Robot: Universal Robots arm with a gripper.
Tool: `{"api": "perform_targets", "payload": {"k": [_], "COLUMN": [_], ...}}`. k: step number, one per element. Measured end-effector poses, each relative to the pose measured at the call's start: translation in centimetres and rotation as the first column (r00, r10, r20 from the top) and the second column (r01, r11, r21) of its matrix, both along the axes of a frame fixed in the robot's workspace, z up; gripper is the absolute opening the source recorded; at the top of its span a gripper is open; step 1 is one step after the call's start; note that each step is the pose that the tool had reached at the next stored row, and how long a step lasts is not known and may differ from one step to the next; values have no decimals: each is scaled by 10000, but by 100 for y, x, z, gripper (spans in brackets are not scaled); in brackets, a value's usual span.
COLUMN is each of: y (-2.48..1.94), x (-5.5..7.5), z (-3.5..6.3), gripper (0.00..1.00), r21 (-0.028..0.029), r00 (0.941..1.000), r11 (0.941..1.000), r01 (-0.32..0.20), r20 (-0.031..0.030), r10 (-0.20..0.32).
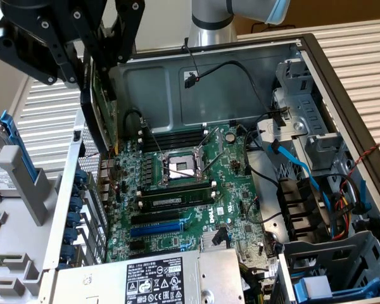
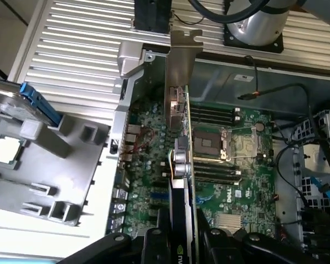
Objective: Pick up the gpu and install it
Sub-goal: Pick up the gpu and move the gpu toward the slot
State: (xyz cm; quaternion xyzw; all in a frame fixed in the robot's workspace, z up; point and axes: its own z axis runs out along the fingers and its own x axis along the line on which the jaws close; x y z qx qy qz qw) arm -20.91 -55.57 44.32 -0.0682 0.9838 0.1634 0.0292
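Black end effector (image 2: 182, 245) clamps the gpu (image 2: 181, 176) edge-on, with its silver bracket (image 2: 179, 66) pointing away. In the exterior view's upper left, the card hangs by the motherboard's (image 1: 234, 190) rear edge, just beside the case wall (image 1: 66, 190) and well apart from the blue slot (image 1: 155, 228).

surface: ribbed white tabletop (image 2: 88, 33) | on it: open computer case (image 1: 240, 82); grey parts fixture (image 2: 88, 165) beside case
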Motion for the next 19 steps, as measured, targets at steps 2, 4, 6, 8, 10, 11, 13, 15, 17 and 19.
{"api": "perform_targets", "payload": {"k": [2,4,6,8,10,11,13,15,17,19], "y": [1,0,0,0,0,0,0,0,0,0], "x": [0,0,-1,0,12,21,47,107,111,111], "z": [0,-2,-5,-8,-10,-11,-12,-11,-12,-12], "gripper": [29,29,29,29,29,29,29,29,29,29], "r21": [-2,-2,-2,-1,-1,-2,-1,-2,-1,-1], "r00": [9994,9974,9940,9894,9851,9832,9795,9773,9769,9769], "r11": [9994,9974,9940,9894,9851,9832,9795,9773,9769,9769], "r01": [-359,-718,-1092,-1455,-1721,-1827,-2016,-2121,-2138,-2139], "r20": [-1,-1,-1,-1,0,-1,0,-1,-1,-1], "r10": [359,718,1092,1455,1721,1827,2016,2121,2138,2139]}}
